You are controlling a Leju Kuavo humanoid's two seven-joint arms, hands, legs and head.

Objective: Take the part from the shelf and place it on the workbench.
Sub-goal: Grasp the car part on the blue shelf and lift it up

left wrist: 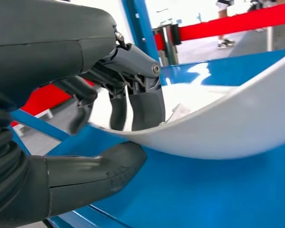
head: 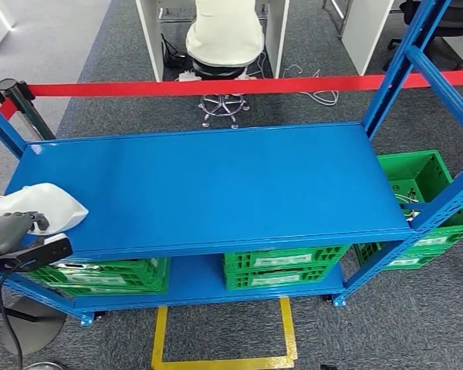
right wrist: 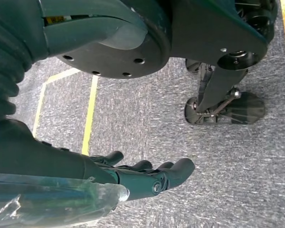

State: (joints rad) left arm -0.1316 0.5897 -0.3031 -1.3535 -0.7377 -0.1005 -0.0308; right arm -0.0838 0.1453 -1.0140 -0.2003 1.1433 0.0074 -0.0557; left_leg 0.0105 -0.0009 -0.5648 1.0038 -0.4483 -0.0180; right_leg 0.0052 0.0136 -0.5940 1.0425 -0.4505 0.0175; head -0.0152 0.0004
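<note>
One white part is lying on the blue shelf, the left robot hand pinching its edge; the right robot hand is hanging empty, fingers extended; four green crates are sitting below.

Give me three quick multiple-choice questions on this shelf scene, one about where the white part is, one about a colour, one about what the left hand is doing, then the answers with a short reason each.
1. Where does the white part lie?
A. at the left end of the blue shelf top
B. inside a green crate
C. on the carpet

2. What colour are the crates on the lower shelf level?
A. yellow
B. green
C. grey

3. What is the left hand doing?
A. hanging open over the floor
B. gripping the white part's edge
C. pressing on a crate

Answers:
1 A, the head view shows the part at the left end of the top.
2 B, the crates under the top are green.
3 B, the left wrist view shows the fingers over the part's rim and the thumb under it.
</note>
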